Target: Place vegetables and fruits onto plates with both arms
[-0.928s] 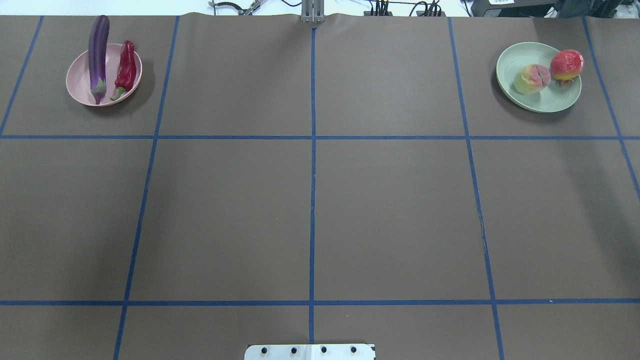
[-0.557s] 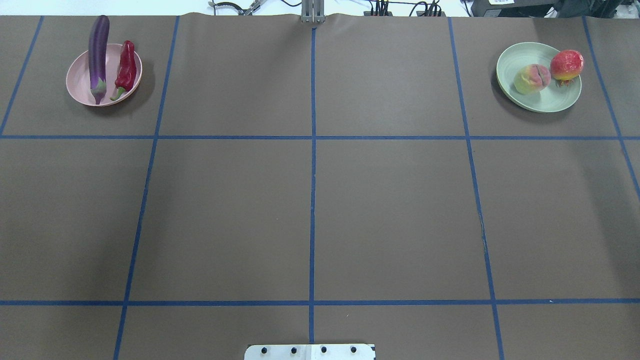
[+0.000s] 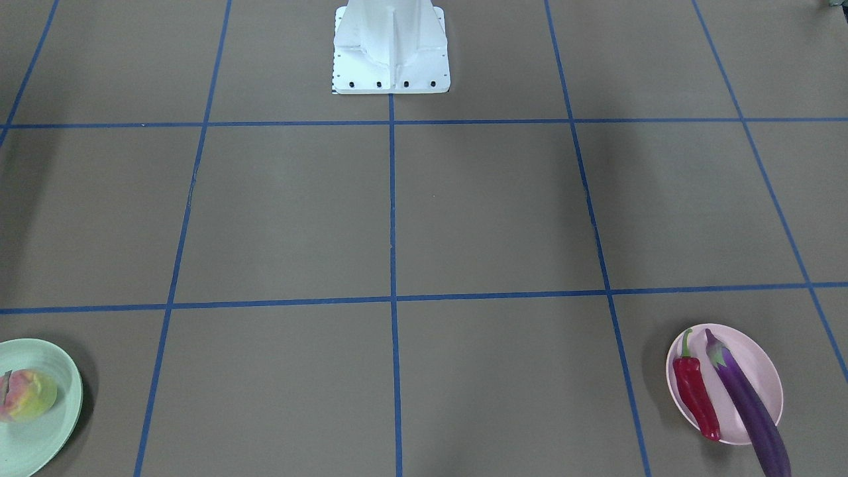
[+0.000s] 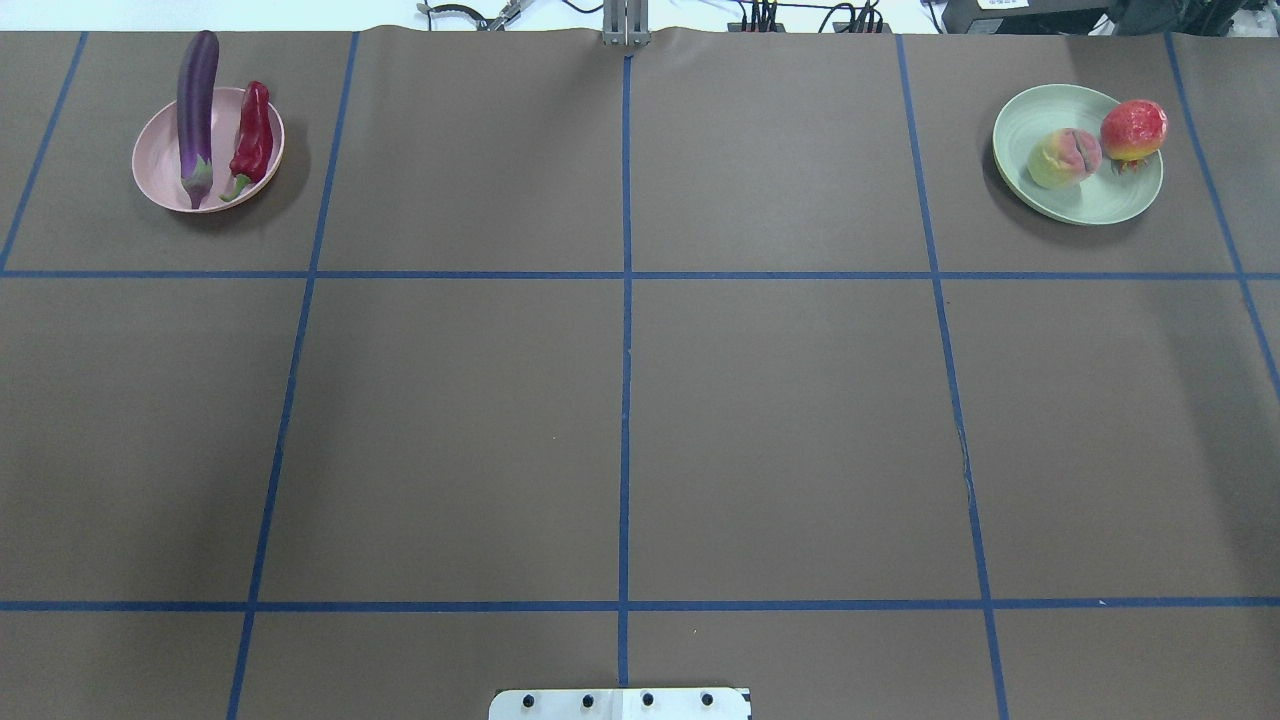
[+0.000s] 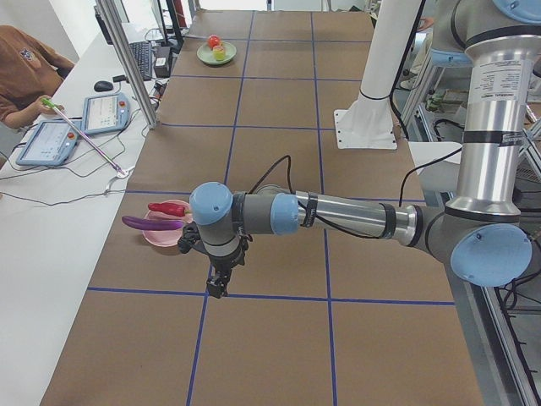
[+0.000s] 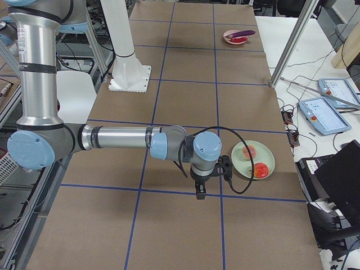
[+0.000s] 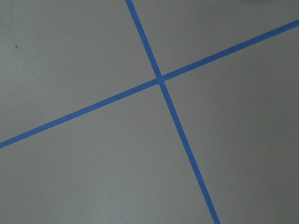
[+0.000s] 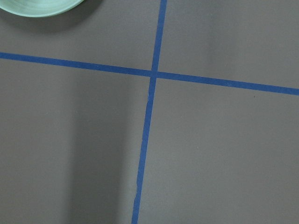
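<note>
The purple eggplant (image 4: 196, 100) and the red chili (image 4: 252, 135) lie on the pink plate (image 4: 160, 180) at the far left. The eggplant's tip hangs over the rim. The peach (image 4: 1063, 158) and the red-orange fruit (image 4: 1133, 130) sit on the mint green plate (image 4: 1090, 200) at the far right. My left gripper (image 5: 218, 288) hangs above the table just short of the pink plate (image 5: 161, 237). My right gripper (image 6: 200, 194) hangs beside the green plate (image 6: 247, 163). Neither holds anything that I can see. I cannot tell whether they are open or shut.
The brown table is marked with a blue tape grid (image 4: 625, 400). The white base block (image 3: 391, 46) stands at the robot's edge. The right wrist view shows the green plate's rim (image 8: 37, 7). Tablets (image 5: 101, 114) and a person are beside the table.
</note>
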Robot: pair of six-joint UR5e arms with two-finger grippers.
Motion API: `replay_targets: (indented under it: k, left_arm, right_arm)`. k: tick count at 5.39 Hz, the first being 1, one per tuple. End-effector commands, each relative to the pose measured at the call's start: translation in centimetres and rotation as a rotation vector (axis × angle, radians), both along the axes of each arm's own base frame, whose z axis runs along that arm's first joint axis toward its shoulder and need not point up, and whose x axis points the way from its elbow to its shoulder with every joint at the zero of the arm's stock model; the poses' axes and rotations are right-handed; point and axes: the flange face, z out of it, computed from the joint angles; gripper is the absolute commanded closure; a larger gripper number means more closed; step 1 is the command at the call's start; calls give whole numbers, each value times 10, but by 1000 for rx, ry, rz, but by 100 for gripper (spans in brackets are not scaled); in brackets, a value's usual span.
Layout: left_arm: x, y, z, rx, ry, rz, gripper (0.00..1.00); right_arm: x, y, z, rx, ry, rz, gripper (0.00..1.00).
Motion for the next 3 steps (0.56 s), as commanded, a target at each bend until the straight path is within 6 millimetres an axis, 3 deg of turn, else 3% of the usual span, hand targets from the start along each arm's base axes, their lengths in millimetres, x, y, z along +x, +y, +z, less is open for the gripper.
replay_targets:
  k: [1, 3]
  left_arm:
    - [0, 0, -1, 1, 2, -2, 0]
    - [1, 0, -8, 12, -1, -1, 0]
  right_arm:
    - [-15, -4, -13, -14, 1, 8, 0]
    - [-30, -4, -28, -25, -4, 20, 0]
